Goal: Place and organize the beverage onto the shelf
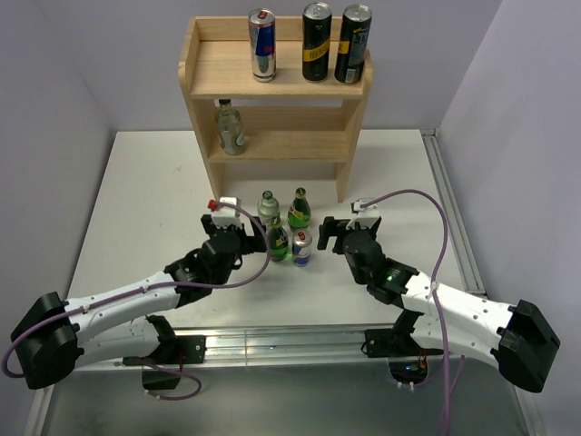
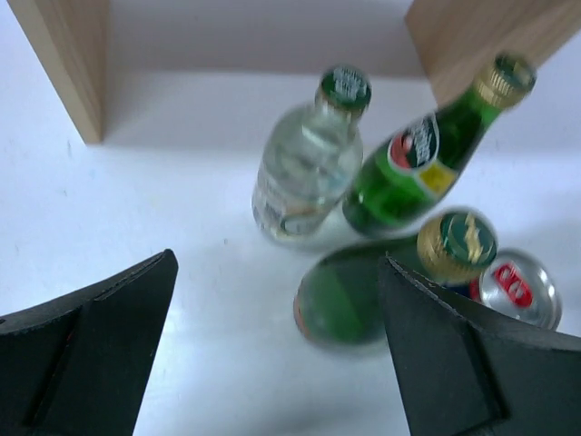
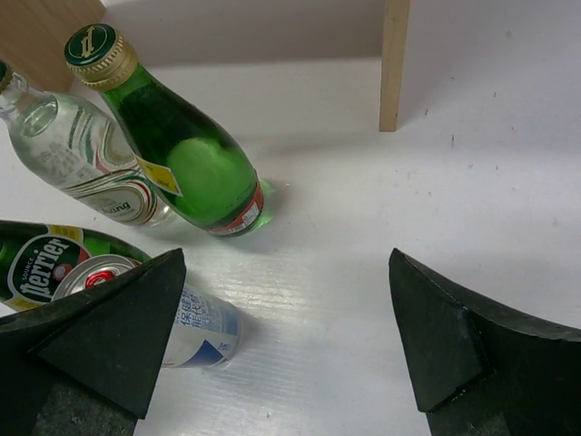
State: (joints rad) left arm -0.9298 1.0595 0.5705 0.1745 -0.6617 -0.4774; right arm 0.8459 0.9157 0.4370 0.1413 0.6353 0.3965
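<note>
While my left end effector (image 2: 277,359) and right end effector (image 3: 290,359) both gape empty, a gold-capped green glass bottle (image 2: 363,300) shows between the left fingers (image 2: 91,345), its label reading "perrier" (clearest from the right wrist). Beside it on the white worktop (image 3: 381,272): a small blue-and-silver can (image 3: 204,331), a clear glass bottle (image 3: 82,168), a second green bottle (image 3: 195,173). The light-wood two-tier shelf (image 1: 281,145) holds three tall cans (image 1: 317,41) above, another clear bottle (image 1: 231,127) below.
</note>
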